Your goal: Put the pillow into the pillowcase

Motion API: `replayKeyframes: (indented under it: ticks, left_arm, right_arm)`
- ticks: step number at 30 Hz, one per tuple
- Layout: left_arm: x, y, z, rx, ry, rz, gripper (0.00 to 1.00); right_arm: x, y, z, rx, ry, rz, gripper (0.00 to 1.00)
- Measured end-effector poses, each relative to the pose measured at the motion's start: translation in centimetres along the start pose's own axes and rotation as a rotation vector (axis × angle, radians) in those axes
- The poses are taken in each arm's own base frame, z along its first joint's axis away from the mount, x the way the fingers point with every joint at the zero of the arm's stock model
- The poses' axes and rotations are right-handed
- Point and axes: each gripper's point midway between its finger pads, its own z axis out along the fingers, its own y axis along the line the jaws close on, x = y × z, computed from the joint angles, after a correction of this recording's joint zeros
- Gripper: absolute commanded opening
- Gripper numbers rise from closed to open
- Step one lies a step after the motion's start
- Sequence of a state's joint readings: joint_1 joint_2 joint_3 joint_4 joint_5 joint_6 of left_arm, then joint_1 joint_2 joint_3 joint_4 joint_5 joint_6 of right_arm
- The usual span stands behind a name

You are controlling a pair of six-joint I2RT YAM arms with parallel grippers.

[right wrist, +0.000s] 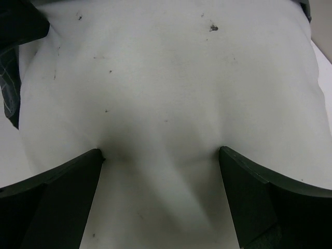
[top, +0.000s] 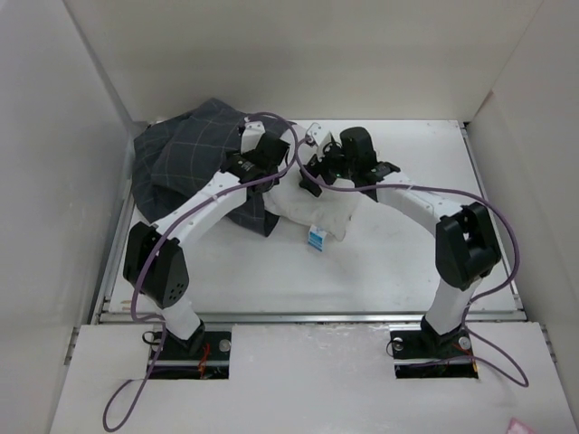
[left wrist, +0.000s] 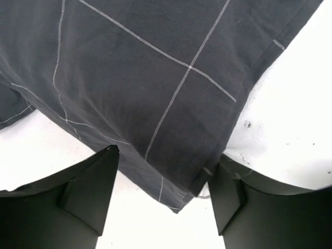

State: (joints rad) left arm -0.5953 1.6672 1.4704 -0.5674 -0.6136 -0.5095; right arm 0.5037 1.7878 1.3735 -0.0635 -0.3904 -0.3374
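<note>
Pillowcase cloth fills most of my left wrist view: the pillowcase [left wrist: 155, 78] is dark charcoal with a thin light grid, and one hemmed corner of it hangs down between the two fingers of my left pincer [left wrist: 166, 158]. Those fingers stand well apart. The corner's hem lies just beside my right-hand finger [left wrist: 233, 197], but the cloth is not pinched, so this pincer has hold of nothing. White pillow surface with a few dark specks shows past the hem on the right side of that view.

From above, the pillowcase lies bunched at the far left of the table [top: 407, 262], up against the left wall. The pillow [top: 312, 212] lies near the middle of the table. Its left part is tucked under the edge of the pillowcase, while its near right part is bare, with a small blue-and-white tag [top: 316, 237] at the near edge. Both my arms reach in over this spot, and the two pincers are near each other.

My right pincer [right wrist: 161, 151] is spread wide. Both fingertips press down into the soft white pillow, which dimples at each tip and shows a shallow crease running between them. The jaws are not closed on it. A strip of the checked cloth shows at the left edge of that view.
</note>
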Motion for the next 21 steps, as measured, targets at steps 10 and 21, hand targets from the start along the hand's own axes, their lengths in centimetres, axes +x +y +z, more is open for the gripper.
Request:
replayKeyframes:
  ticks: [10, 21]
  left_arm:
    - [-1.8, 0.5, -0.3, -0.028, -0.046, -0.017, 0.0]
    - [-7.6, -4.6, -4.4, 0.221, -0.151, 0.097, 0.0]
  right_arm:
    - [-0.1, 0.2, 1.4, -0.045, -0.019, -0.005, 0.96]
    - [-1.0, 2.0, 1.8, -0.106, -0.189, 0.139, 0.0]
